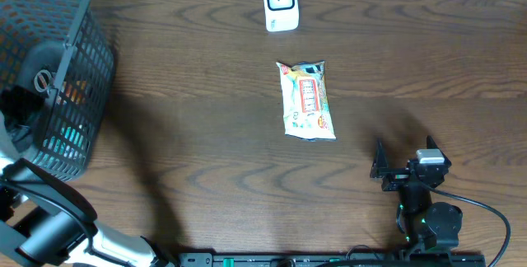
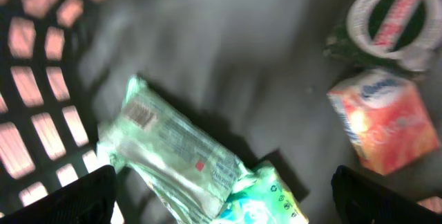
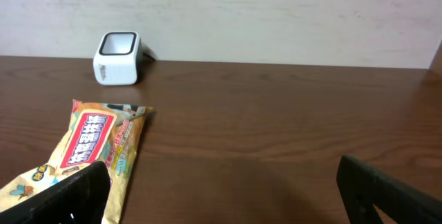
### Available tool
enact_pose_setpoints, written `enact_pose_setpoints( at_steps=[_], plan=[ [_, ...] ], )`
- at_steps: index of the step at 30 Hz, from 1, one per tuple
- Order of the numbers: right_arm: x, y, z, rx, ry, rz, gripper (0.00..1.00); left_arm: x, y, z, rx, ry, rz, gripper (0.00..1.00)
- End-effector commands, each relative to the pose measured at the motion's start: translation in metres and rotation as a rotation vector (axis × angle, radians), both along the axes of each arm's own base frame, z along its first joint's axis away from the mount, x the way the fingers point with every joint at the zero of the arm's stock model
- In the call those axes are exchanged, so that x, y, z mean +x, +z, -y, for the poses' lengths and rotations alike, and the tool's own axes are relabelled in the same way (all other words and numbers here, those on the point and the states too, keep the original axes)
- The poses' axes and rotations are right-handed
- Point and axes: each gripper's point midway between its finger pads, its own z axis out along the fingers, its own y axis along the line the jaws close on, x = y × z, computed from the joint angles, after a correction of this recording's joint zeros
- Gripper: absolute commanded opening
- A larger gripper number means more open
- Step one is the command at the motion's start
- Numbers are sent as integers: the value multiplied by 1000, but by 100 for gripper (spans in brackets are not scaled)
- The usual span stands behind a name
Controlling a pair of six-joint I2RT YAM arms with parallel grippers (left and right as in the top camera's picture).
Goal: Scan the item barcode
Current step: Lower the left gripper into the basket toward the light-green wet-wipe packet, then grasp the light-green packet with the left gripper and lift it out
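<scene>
A yellow snack packet (image 1: 307, 100) with a red label lies flat mid-table, and shows in the right wrist view as the packet (image 3: 97, 148) at lower left. The white scanner (image 1: 280, 3) stands at the table's far edge, also seen as the scanner (image 3: 117, 58). My right gripper (image 1: 404, 156) rests open near the front right, right of the packet, with nothing between its fingers (image 3: 62, 196). My left gripper (image 2: 221, 196) is open inside the black basket (image 1: 49, 77), hovering over a pale green packet (image 2: 173, 148) whose barcode (image 2: 140, 115) faces up.
In the basket beside the green packet lie an orange box (image 2: 383, 124) and a round green-and-white container (image 2: 394, 20). The basket's mesh wall (image 2: 34, 113) stands close on the left. A pale wall runs behind the scanner.
</scene>
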Motion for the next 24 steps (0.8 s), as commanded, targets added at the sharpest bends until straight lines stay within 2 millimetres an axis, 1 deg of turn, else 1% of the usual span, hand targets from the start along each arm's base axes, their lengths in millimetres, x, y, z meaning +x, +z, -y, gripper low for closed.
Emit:
enact_pose_setpoints(
  at_steps=[1, 3, 6, 12, 15, 19, 22, 23, 24],
  plan=[
    [0, -1, 0, 2, -1, -2, 99, -8, -12, -1, -57, 174, -7, 98],
    [0, -1, 0, 2, -1, -2, 99, -11, -22, 3, -85, 209, -25, 98],
    [0, -1, 0, 2, -1, -2, 99, -15, -37, 7, -114, 218, -59, 98],
    [0, -1, 0, 2, -1, -2, 99, -22, -58, 13, -162, 222, -119, 97],
    [0, -1, 0, 2, -1, -2, 99, -26, -68, 17, -192, 264, -145, 98],
    [0, -1, 0, 2, -1, -2, 99, -28, -79, 20, -212, 282, -167, 98],
    [0, -1, 0, 2, -1, -2, 99, -28, -83, 18, -211, 282, -170, 99],
    [0, -1, 0, 2, -1, -2, 99, -29, -83, 16, -197, 282, -177, 97],
    [0, -1, 0, 2, -1, -2, 99, -31, -82, 12, -174, 285, -185, 93]
  ],
)
